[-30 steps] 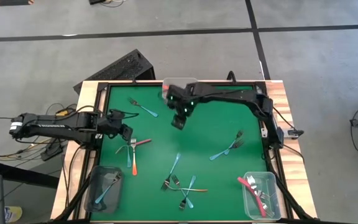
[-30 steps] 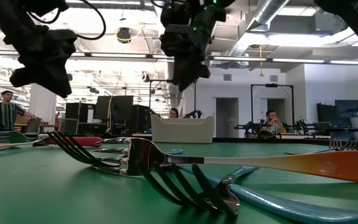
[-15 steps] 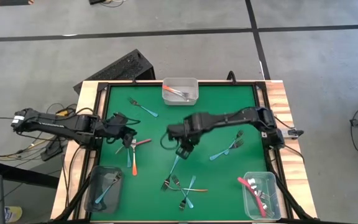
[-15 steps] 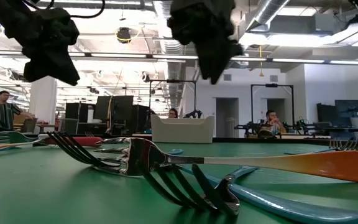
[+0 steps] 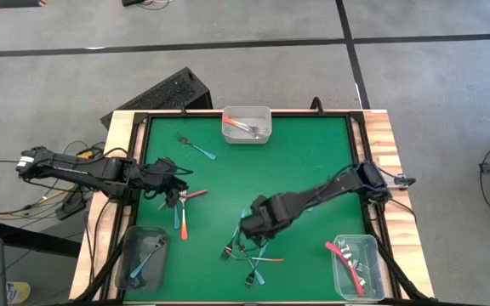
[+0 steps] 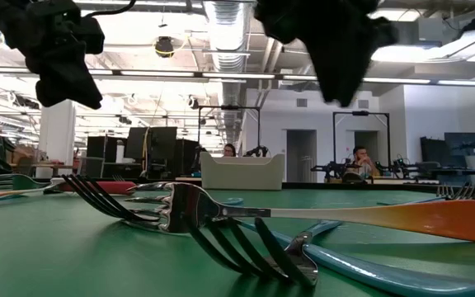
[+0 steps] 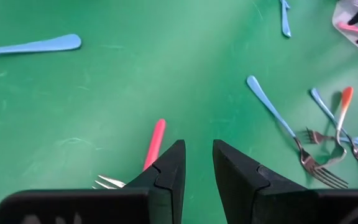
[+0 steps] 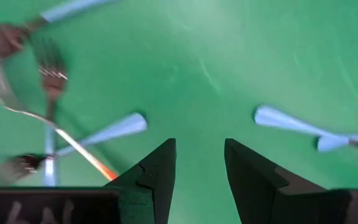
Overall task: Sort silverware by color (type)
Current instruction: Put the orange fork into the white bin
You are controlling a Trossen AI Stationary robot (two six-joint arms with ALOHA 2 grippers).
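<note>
**Both pairs of fingers parted and empty, each over loose forks**

Fingers of the right gripper (image 5: pixel 252 228) stand apart with nothing between them. From above, that gripper hangs over the near-centre of the green mat (image 5: pixel 296 153), just beside the tangled cluster of forks (image 5: pixel 249 253), which lies toward the table's near edge from it. The left gripper (image 5: pixel 173 192) sits by the red-pink fork (image 5: pixel 196 195) and the orange fork (image 5: pixel 184 223) next to it. Three clear bins wait: one at the far edge (image 5: pixel 246 124), one at the near left corner (image 5: pixel 142 257), one at the near right corner (image 5: pixel 355 265), each already holding forks.

Low view: an orange-handled fork (image 6: pixel 320 214) lies crosswise close to the lens, over blue-handled ones (both grippers are only dark shapes overhead).

Left wrist view: the fingers (image 7: pixel 166 180) are narrowly parted and empty; the red-pink fork (image 7: pixel 153 142) lies just ahead of the gap, a little to one side, its handle running away from the gripper nearly in line with the fingers. It looks the left arm's nearest pick.

Right wrist view: open fingers (image 8: pixel 157 171) over bare mat; a blue handle (image 8: pixel 107 132) slants to one side, another blue handle (image 8: pixel 291 122) to the other, and crossed forks with an orange handle (image 8: pixel 95 163) sit off the first side. That overlap may hinder a clean single pick.
</note>
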